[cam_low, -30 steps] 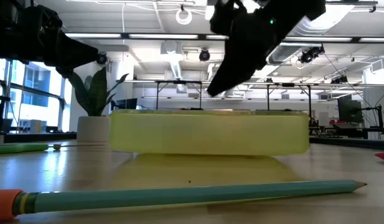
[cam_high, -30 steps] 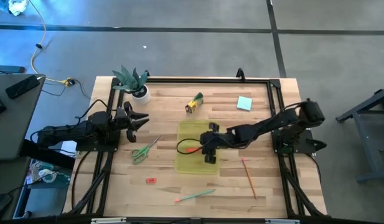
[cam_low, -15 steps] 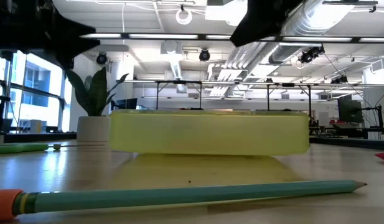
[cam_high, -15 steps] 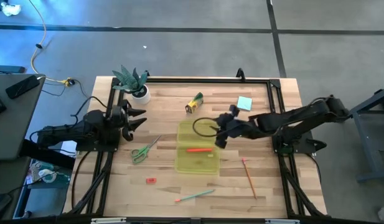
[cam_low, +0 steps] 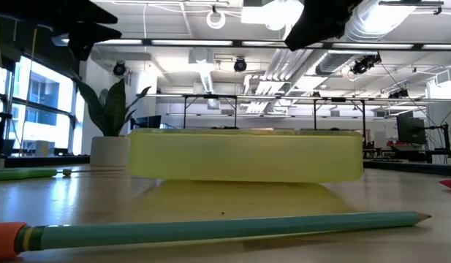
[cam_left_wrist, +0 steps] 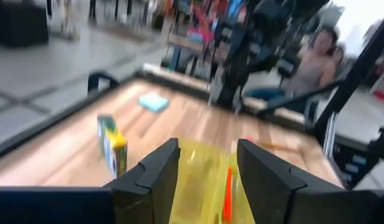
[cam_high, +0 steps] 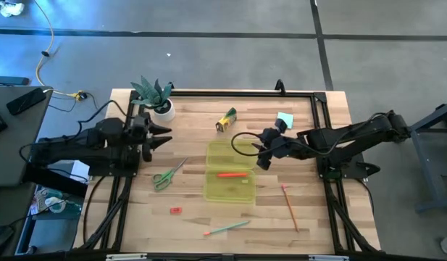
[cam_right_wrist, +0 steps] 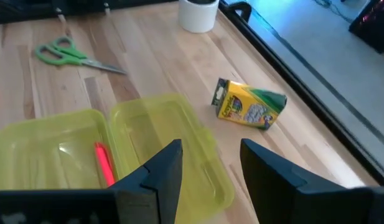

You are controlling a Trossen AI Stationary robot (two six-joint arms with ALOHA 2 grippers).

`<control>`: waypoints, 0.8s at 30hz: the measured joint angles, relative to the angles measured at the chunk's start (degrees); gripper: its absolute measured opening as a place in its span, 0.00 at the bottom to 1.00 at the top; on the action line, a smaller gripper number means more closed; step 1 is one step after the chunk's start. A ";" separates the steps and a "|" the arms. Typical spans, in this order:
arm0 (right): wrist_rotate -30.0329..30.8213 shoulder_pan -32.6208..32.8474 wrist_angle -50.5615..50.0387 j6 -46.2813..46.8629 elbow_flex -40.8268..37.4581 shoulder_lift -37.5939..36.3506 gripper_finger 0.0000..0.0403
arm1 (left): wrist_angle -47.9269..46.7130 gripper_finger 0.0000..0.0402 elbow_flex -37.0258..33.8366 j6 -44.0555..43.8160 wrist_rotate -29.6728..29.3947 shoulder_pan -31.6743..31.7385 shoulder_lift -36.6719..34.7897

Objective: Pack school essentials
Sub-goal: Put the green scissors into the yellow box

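Observation:
An open yellow-green hinged case (cam_high: 229, 171) lies mid-table with a red pen (cam_high: 230, 175) flat inside it. My right gripper (cam_high: 261, 155) hovers open above the case's far right corner; its wrist view shows the case (cam_right_wrist: 135, 137), the pen (cam_right_wrist: 104, 163) and the crayon box (cam_right_wrist: 249, 106). My left gripper (cam_high: 163, 136) is open, raised near the table's left side, pointing at the case (cam_left_wrist: 204, 180). The crayon box (cam_high: 226, 120), teal notepad (cam_high: 284, 119), green-handled scissors (cam_high: 166, 176), red eraser (cam_high: 174, 211), green pencil (cam_high: 227, 228) and orange pencil (cam_high: 290, 206) lie flat on the table.
A potted plant (cam_high: 156, 98) stands at the far left corner. A black rail (cam_high: 223, 92) frames the table's edges. Bare wood lies between the case and the scissors. In the low view the green pencil (cam_low: 210, 226) lies in front of the case (cam_low: 247, 155). A person (cam_left_wrist: 322, 50) sits beyond the table.
My right gripper has risen from over the case and drawn back toward the table's right and far side. The red pen, under the gripper a second ago, now lies free in the case. My left gripper has lifted and shifted slightly toward the far edge.

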 joint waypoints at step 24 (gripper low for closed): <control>0.00 0.00 -9.94 10.23 0.00 0.04 0.38 | -28.19 0.38 17.65 -22.98 4.81 -14.87 23.93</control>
